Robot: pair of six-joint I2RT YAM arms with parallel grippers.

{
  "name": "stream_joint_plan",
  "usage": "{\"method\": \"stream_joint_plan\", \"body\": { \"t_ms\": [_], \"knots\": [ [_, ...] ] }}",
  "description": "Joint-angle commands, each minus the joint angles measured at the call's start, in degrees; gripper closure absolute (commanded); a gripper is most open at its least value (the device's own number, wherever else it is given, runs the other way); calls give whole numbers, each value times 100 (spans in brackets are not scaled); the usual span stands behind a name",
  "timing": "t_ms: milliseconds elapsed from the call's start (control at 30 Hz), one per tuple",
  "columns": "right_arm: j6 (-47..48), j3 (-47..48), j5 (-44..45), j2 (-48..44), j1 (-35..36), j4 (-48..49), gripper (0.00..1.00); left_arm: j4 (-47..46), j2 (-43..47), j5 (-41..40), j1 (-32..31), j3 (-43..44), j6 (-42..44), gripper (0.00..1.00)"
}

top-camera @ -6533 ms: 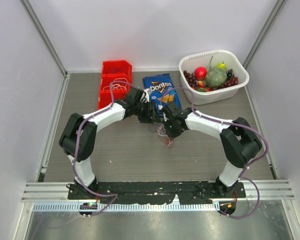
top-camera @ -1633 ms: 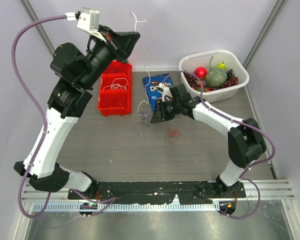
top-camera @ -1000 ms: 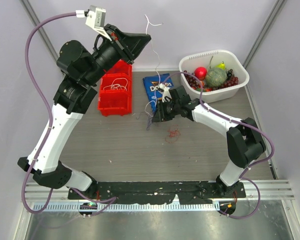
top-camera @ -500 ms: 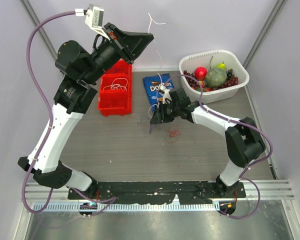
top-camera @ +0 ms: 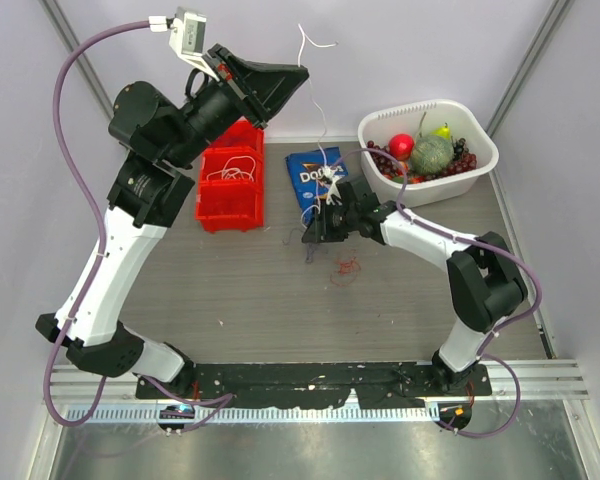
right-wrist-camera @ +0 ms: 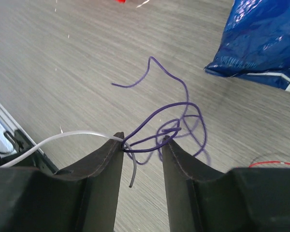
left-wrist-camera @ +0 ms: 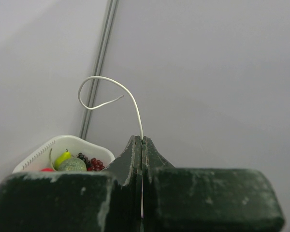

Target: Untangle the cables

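Loosely, purple cable (right-wrist-camera: 170, 129) loops inside the parted right tool (right-wrist-camera: 142, 140).

Table (top-camera: 240, 300): I read a grey wood-grain surface. Items lying directly on it:
- red compartment bin (top-camera: 228, 208), far left;
- blue chip bag (top-camera: 308, 175), flat, just right of the bin;
- white basket (top-camera: 440, 190), far right corner;
- small red cable (top-camera: 346, 268), loosely coiled near the centre, apart from the others.
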State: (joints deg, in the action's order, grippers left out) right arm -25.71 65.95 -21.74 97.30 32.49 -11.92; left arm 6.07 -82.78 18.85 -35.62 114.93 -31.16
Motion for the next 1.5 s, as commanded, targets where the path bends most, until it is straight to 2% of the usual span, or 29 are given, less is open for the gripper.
{"method": "stream_joint_plan", "body": {
  "t_ms": [0,167,233,367,567,733,800,833,900,1000,1267,1467],
  "knots": [
    [-329,558,468,237,-23,-152,63,-255,25,84,-24,73,30,100],
    [-294,454,925,264,-120,-476,92,-36,122,-118,-16,73,311,100],
    [-294,313,1048,237,-242,-608,97,157,166,-354,-24,90,530,100],
    [-294,32,1363,123,-559,-951,99,474,385,-1223,-16,-41,1049,100],
    [-66,-188,1752,176,-858,-1690,92,571,684,-2885,-16,-322,1744,100],
    [58,-276,1953,26,-920,-1848,91,483,702,-3440,-16,-358,1973,100],
    [136,-250,2059,26,-972,-1971,86,448,676,-3528,-16,-358,2043,100],
    [146,-258,2155,44,-973,-2024,78,422,650,-3564,-24,-366,2052,100],
    [189,-293,2348,44,-1016,-2086,70,343,597,-3616,-24,-323,2078,100],
    [242,-364,2498,-44,-1034,-2077,65,237,500,-3634,-24,-174,2157,100],
    [243,-355,2657,44,-1157,-2156,65,123,342,-3897,-24,-7,2316,100],
    [356,-452,2061,0,-1324,-1946,67,52,193,-4082,-24,143,2535,100]
  ]
}}
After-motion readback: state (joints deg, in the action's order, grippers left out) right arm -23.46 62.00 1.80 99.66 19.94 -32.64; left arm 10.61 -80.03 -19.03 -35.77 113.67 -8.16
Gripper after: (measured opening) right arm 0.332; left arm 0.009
